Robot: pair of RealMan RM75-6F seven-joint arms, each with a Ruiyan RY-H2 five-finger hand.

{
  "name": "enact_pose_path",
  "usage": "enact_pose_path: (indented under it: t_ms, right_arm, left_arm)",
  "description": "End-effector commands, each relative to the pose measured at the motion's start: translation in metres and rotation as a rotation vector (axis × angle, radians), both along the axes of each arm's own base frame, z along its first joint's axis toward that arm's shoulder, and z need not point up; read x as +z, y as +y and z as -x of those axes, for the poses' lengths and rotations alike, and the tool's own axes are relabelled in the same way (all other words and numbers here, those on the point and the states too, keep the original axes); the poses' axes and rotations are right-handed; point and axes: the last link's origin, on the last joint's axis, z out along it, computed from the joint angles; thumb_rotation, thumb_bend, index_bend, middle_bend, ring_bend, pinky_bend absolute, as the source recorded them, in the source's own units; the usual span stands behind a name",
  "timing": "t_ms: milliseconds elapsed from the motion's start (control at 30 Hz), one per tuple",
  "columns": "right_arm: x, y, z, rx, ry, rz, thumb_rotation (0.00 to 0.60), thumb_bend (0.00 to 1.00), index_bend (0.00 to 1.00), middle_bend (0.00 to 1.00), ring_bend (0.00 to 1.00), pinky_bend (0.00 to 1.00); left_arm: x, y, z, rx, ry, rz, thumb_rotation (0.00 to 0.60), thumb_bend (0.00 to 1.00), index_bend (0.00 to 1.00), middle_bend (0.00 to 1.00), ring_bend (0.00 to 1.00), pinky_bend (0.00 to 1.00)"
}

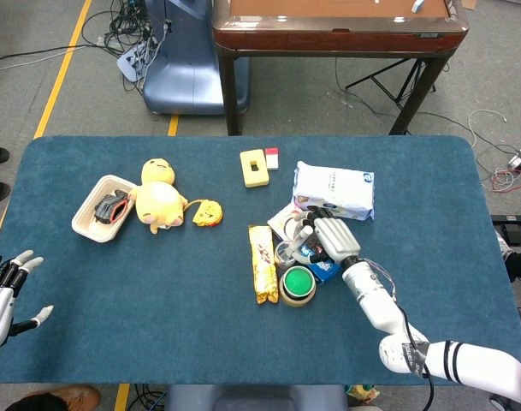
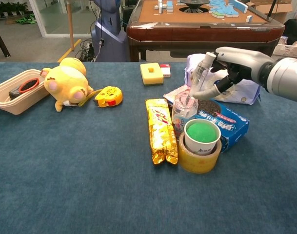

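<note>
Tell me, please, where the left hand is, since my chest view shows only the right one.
Observer: The left hand is by the near left edge of the table, fingers apart, holding nothing.
Operator: Thank you. What lies under the right hand?
Observer: From above, the right hand covers much of the blue biscuit box.
Operator: Do its fingers reach the tube?
Observer: From overhead they end right beside the white tube in the jar. I cannot tell whether they touch it.
</note>
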Motion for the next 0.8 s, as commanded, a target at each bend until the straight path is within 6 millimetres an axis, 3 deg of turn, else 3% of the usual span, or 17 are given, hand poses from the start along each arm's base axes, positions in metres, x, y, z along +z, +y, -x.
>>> enact_pose_path:
  t_ms: [33, 800]
  right_arm:
    - [-0.001, 0.0, 0.001, -0.003, 0.0, -0.004, 0.6, 0.3, 0.49, 0.26, 0.09, 0.06]
    - [-0.013, -0.003, -0.003, -0.002, -0.023, -0.027, 0.6, 0.44, 0.52, 0.28, 0.1, 0.06]
  left_arm:
    - [0.0, 0.0, 0.0, 0.0, 0.0, -0.001, 0.6, 0.2, 0.18, 0.1, 0.11, 0.0]
    - [0.001, 0.001, 0.005, 0.013, -0.005, -0.007, 0.6, 0.2, 0.18, 0.1, 0.11, 0.0]
